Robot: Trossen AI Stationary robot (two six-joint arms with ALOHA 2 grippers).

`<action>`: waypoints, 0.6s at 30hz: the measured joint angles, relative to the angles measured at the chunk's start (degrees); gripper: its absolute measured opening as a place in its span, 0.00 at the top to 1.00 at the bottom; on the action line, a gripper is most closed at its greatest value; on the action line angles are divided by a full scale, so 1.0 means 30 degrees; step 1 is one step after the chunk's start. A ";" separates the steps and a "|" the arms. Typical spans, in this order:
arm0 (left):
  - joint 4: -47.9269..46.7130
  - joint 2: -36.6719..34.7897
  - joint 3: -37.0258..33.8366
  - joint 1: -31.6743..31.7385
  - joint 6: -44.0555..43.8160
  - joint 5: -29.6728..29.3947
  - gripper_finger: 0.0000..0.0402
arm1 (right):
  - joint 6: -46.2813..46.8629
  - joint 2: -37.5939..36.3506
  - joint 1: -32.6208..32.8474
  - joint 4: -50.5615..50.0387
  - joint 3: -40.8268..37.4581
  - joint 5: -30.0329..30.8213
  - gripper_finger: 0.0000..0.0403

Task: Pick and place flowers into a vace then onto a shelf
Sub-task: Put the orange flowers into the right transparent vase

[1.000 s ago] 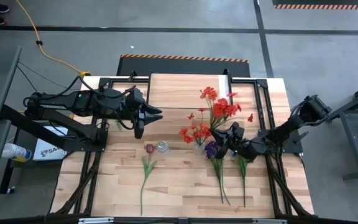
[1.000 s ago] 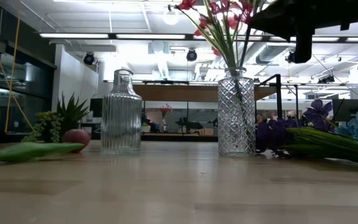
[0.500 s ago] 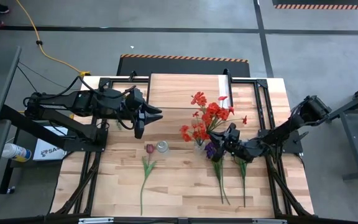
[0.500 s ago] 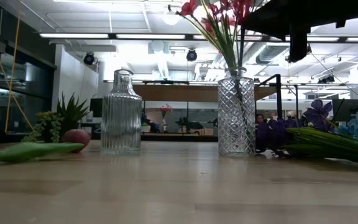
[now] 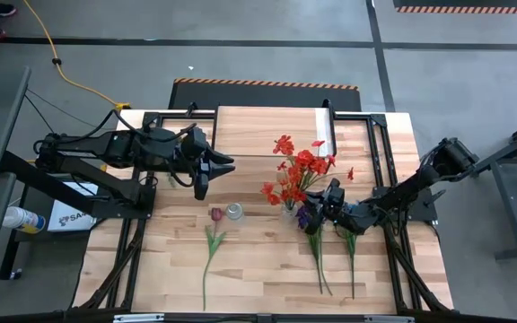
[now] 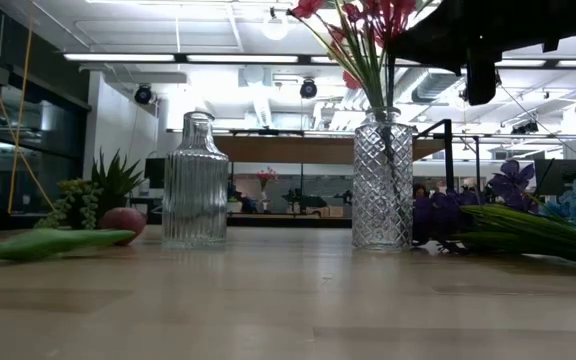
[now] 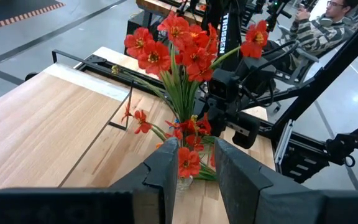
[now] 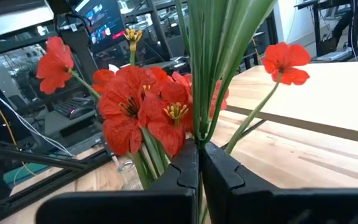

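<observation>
Right gripper clamped on red flower stems standing in the diamond-cut vase.

Near edge: a tulip (image 5: 214,235) lies left, purple and blue flowers (image 5: 311,231) lie right. Mid-table stand a ribbed bottle (image 6: 195,181) and, right of it, the diamond-cut vase (image 6: 382,181) holding the red flowers (image 5: 296,170). The right gripper (image 5: 333,195) has its fingers pressed shut on their stems, above the vase. Farther left, the left gripper (image 5: 212,169) hovers partly open, empty. The shelf (image 5: 272,131) lies farthest.

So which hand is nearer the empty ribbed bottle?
Left. The left hand hovers just beyond the ribbed bottle; the right hand is past the diamond-cut vase, shut on the red flowers.
</observation>
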 joint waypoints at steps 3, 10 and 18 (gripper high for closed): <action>0.0000 0.0000 0.0000 0.0000 0.0311 0.0000 0.66 | 0.0011 -0.0003 0.0000 -0.0036 -0.0007 -0.0293 1.00; 0.0008 0.0000 0.0000 0.0000 0.0353 0.0007 0.66 | 0.1189 -0.0001 -0.0002 -0.0979 -0.0007 -0.0727 0.99; 0.0010 0.0000 0.0000 0.0000 0.0359 0.0007 0.66 | 0.2139 -0.0003 -0.0007 -0.1588 -0.0022 -0.1263 0.90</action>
